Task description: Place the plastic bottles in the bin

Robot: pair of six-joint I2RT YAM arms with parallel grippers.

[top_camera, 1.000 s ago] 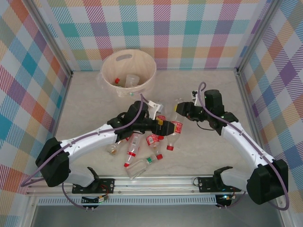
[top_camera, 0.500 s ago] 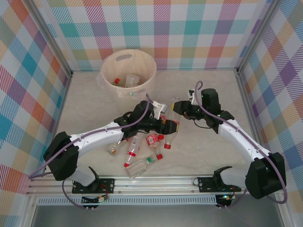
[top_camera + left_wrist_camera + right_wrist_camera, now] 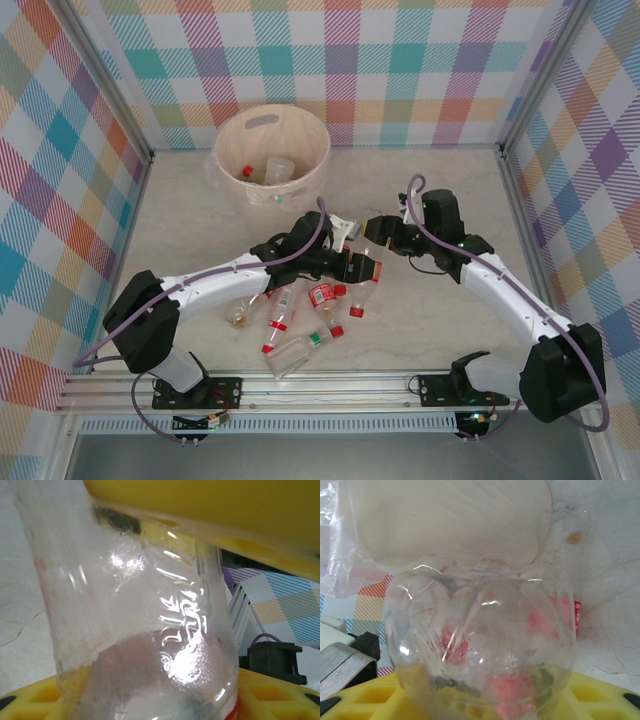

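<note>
The left gripper (image 3: 362,267) is clamped on a clear bottle (image 3: 150,630) above mid-bench (image 3: 190,230), its yellow pads (image 3: 225,510) pressing the bottle from top and bottom. Just beside it, the right gripper (image 3: 386,234) has a bottle base (image 3: 480,645) lying on its lower finger (image 3: 600,695); whether it grips, I cannot tell. More plastic bottles (image 3: 285,315) lie loose nearer the arms' bases. A few seem to sit inside the bin (image 3: 305,135) at the far side.

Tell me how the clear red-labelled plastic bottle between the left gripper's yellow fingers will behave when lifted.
Probably light: the clear red-labelled plastic bottle looks empty. Its thin ribbed wall may dent under the yellow fingers, and the glossy surface could slip. Being round, it would likely roll if dropped on the table.
</note>
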